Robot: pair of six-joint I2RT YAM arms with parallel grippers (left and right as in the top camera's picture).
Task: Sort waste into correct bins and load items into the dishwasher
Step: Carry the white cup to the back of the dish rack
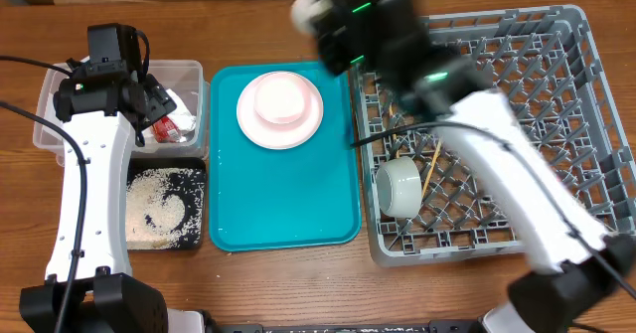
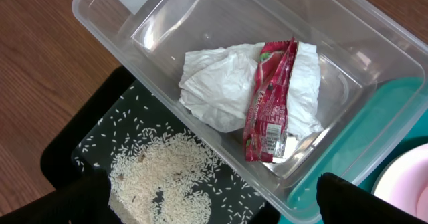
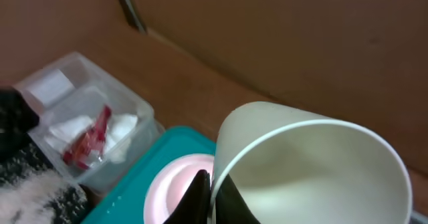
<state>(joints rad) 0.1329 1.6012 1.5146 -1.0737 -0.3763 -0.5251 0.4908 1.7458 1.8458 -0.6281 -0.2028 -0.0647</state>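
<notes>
Overhead, the cream cup is being held aloft by the right gripper over the teal tray's far edge; the dish rack is lying just to its right, the right arm stretching diagonally across it. Left wrist: the left gripper is being held wide open above the clear tub, napkin and wrapper inside. Right wrist: the cup's rim is being pinched between closed jaws, mouth tilted lensward.

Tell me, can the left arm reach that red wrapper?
Probably yes: the left gripper hangs open right above the lidless tub, and the wrapper lies uncovered on top of the napkin.
</notes>
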